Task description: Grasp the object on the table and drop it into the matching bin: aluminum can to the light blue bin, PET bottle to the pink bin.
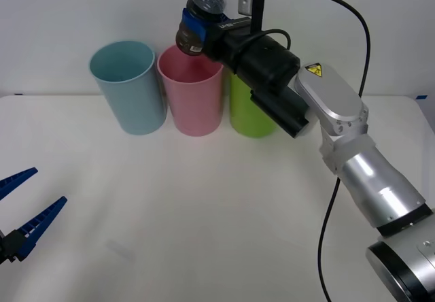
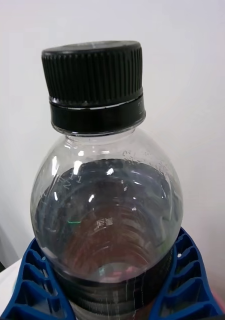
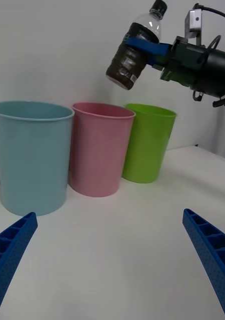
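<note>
Right gripper (image 1: pixel 198 24): raised above the far edge of the table (image 1: pixel 204 220), over the pink bin's mouth; blue fingers (image 2: pixel 185 280) clamped on either side of the PET bottle's body
PET bottle (image 1: pixel 201 22): held in the air, clear of every bin, tilted, its dark-labelled base hanging lowest above the pink bin's rim; black cap (image 2: pixel 95 75) on; clear shoulder, dark label lower down; from the left wrist view it sits above the gap between the pink and lime green rims (image 3: pixel 134 50)
Pink bin (image 1: pixel 191 91): middle of three, standing upright along the far edge of the table; mouth open upward, plain wall; just beside its neighbours on both sides
Light blue bin (image 1: pixel 128 86): upright at the left end of the row, just beside the pink bin
Lime green bin (image 1: pixel 248 111) (image 3: pixel 148 142): upright at the right end of the row, partly hidden behind the right arm's black wrist housing in the front view; seen whole from the left wrist
Left gripper (image 1: pixel 24 210): raised above the near left corner of the table, well apart from the bins; fingers (image 3: pixel 12 250) spread wide, nothing between them
Table: white, bare apart from the bin row
</note>
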Available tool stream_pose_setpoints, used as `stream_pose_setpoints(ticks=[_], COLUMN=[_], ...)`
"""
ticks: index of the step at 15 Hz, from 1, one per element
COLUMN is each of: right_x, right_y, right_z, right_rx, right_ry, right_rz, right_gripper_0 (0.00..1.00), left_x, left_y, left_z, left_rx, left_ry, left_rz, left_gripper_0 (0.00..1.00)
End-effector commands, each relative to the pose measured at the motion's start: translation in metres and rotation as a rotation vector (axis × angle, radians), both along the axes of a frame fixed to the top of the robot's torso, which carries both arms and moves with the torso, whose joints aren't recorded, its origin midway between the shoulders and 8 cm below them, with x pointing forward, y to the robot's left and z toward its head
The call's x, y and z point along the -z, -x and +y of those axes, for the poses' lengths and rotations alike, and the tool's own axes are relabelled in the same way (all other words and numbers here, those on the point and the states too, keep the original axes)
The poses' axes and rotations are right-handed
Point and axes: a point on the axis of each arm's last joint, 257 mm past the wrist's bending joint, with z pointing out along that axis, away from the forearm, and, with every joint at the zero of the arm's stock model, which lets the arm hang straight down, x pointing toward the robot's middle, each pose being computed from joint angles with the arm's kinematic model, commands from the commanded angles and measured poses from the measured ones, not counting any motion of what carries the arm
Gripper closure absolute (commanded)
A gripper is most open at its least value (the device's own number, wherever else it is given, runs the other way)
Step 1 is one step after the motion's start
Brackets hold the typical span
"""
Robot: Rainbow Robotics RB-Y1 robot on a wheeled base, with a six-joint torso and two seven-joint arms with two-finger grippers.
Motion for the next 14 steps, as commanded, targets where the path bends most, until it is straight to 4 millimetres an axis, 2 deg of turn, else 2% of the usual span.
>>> stream_pose_setpoints(ticks=[1, 4, 8, 9, 11, 14], right_x=[0.006, 0.009, 0.014, 0.014, 0.016, 0.015], right_y=[-0.023, -0.034, -0.032, -0.032, -0.033, -0.033], right_z=[0.020, 0.030, 0.035, 0.034, 0.033, 0.033], right_rx=[0.044, 0.071, 0.071, 0.073, 0.078, 0.078], right_ry=[0.025, 0.047, 0.065, 0.065, 0.069, 0.072], right_rz=[0.033, 0.044, 0.042, 0.043, 0.042, 0.038], right_gripper_0=[1.00, 1.00, 1.00, 0.94, 0.00, 0.00], left_x=[0.000, 0.000, 0.000, 0.000, 0.000, 0.000], left_y=[0.000, 0.000, 0.000, 0.000, 0.000, 0.000], left_z=[0.000, 0.000, 0.000, 0.000, 0.000, 0.000], left_rx=[0.000, 0.000, 0.000, 0.000, 0.000, 0.000], left_ry=[0.000, 0.000, 0.000, 0.000, 0.000, 0.000], left_rz=[0.000, 0.000, 0.000, 0.000, 0.000, 0.000], left_gripper_0=[0.00, 0.00, 0.00, 0.00, 0.00, 0.00])
